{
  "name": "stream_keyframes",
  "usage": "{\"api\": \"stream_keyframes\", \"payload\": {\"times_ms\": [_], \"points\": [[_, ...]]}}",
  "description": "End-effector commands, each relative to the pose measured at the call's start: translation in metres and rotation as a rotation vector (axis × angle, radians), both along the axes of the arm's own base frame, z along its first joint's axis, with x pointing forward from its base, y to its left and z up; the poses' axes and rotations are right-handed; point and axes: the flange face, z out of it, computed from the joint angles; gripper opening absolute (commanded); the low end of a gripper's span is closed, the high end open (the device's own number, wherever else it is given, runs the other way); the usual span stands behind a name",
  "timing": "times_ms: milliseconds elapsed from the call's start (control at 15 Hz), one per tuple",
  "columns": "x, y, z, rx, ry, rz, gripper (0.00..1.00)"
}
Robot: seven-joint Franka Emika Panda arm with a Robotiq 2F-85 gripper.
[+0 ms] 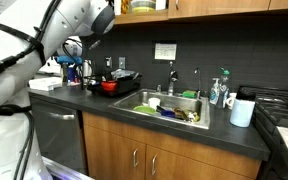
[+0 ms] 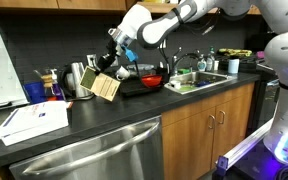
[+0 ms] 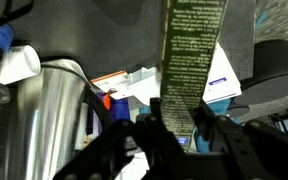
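Carton (image 3: 194, 50) gripped in tool (image 3: 182, 120), closed tight on one end, rest sticking out past tips.

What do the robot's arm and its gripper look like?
The arm is white, built of thick rounded segments with dark seams at the joints; black cables run along it. The gripper is black, with two slim angular fingers.

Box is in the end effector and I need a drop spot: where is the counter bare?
Bare: the counter front strip between the white flat box and the sink. Crowded: the back corner under the held box, with the metal jug and red bowl.
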Motion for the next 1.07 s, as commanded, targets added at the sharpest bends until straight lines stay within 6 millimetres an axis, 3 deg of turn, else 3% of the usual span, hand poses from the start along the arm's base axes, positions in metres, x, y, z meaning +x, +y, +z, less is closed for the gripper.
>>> {"api": "stream_keyframes", "payload": {"times_ms": [0, 600, 1000], "points": [[-0.002, 0.009, 0.008, 0.105, 0.002, -0.009, 0.12], [0.007, 0.007, -0.004, 0.261, -0.008, -0.088, 0.12], [0.031, -0.007, 0.027, 0.401, -0.217, -0.151, 0.12]]}}
